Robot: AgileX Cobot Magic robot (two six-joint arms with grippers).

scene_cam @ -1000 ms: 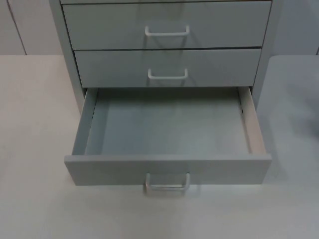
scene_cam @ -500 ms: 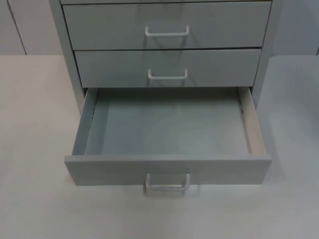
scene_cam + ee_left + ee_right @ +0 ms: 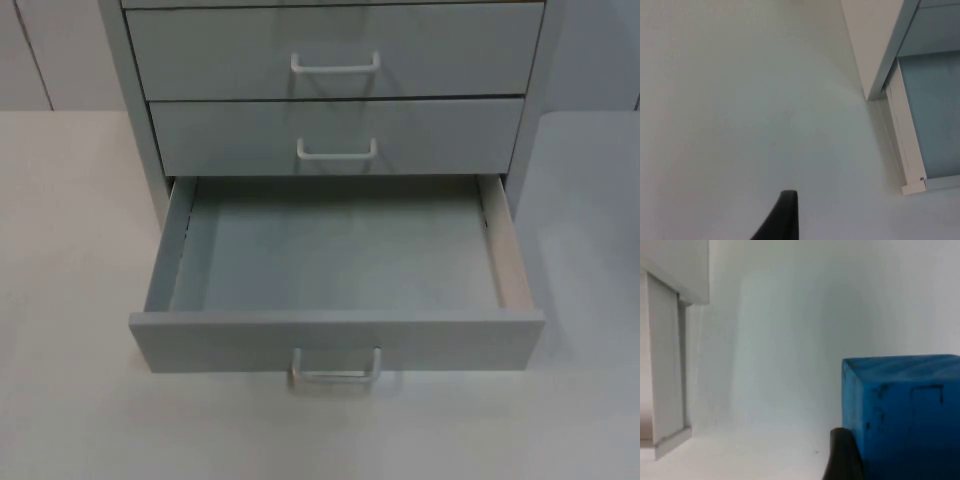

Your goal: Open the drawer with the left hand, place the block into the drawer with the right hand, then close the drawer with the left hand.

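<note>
The bottom drawer is pulled out, the right gripper pinches the blue block, and the left gripper is open and empty.

A bare lab or office test bench: a plain grey drawer cabinet with white loop handles stands on a white table top, and behind the cabinet runs a pale grey partition wall; below the two shut drawers, the lowest drawer is pulled open
</note>
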